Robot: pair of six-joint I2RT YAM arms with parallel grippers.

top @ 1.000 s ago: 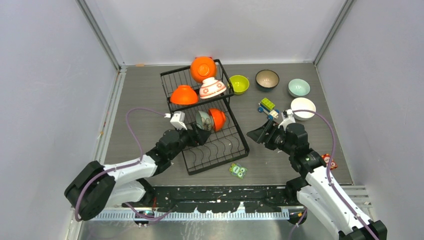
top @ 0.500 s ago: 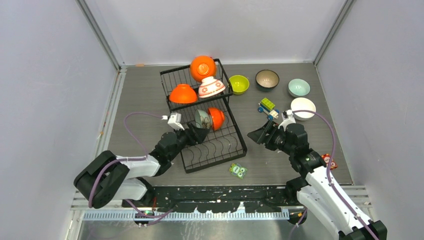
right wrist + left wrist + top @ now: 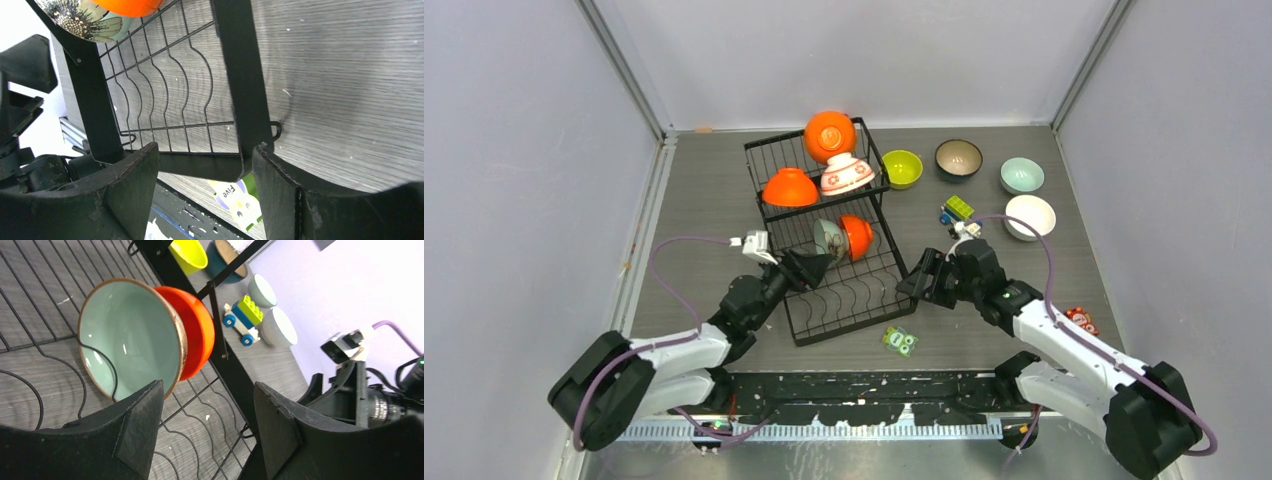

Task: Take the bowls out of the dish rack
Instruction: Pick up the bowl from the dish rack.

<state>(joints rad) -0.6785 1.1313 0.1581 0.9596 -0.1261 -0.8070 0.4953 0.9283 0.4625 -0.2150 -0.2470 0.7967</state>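
Teal bowl (image 3: 127, 337) (on edge) in dish rack (image 3: 240, 75)

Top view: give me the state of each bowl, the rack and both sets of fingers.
dish rack: holds five bowls
far orange bowl: racked, overturned
left orange bowl: racked, overturned
floral bowl: racked, overturned
mint-lined bowl: racked on edge
near orange bowl: racked on edge
lime bowl: unloaded, upright
brown bowl: unloaded, upright
pale mint bowl: unloaded, upright
white bowl: unloaded, upright
left fingers: open, empty
right fingers: open, empty
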